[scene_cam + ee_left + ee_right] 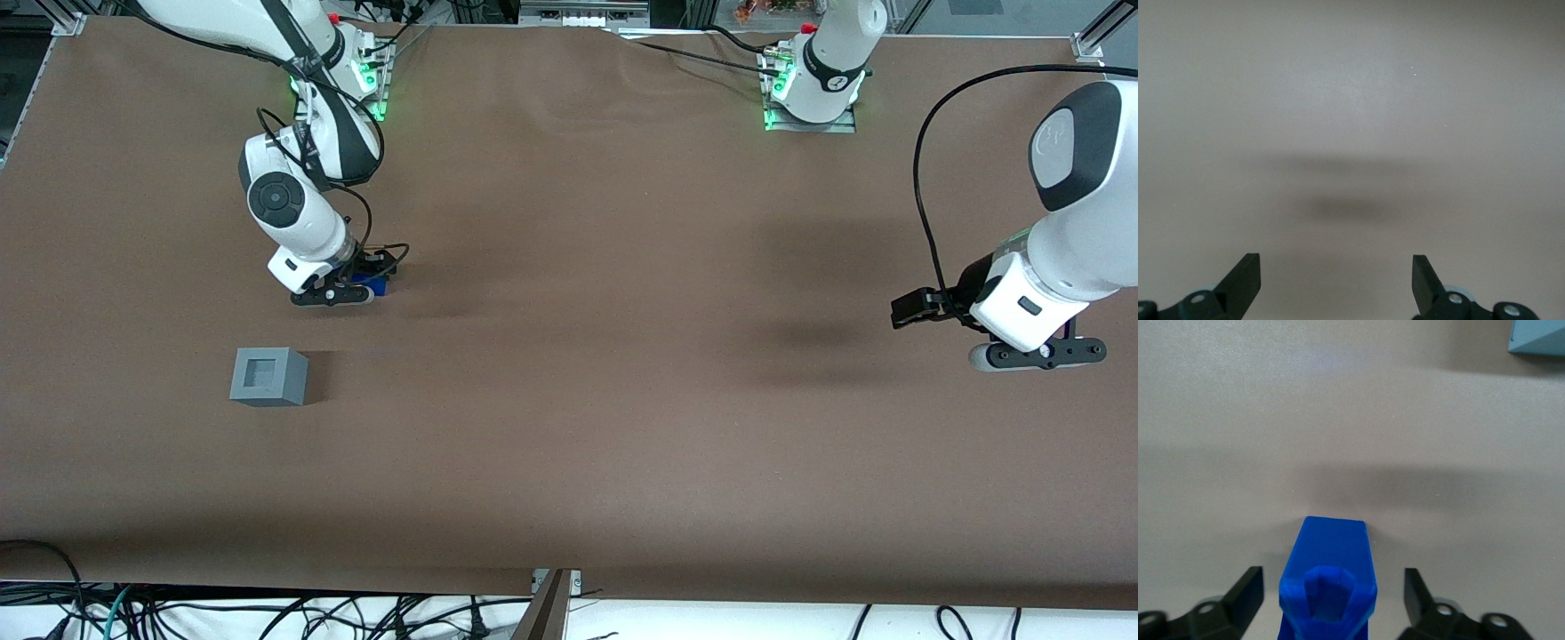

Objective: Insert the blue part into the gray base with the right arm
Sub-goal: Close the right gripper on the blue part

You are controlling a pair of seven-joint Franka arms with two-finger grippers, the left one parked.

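Note:
The blue part [1328, 580] stands on the brown table between the fingers of my right gripper [1333, 590], with a gap on each side, so the gripper is open around it. In the front view the gripper [342, 292] is low at the table and the blue part [378, 285] peeks out beside it. The gray base [269, 376], a light-gray cube with a square recess on top, sits on the table nearer to the front camera than the gripper. A corner of the base [1538, 337] shows in the right wrist view.
The brown table [569, 400] spreads wide around both things. The parked arm [1040, 293] hangs at its own end of the table. Cables [267, 613] lie below the table's near edge.

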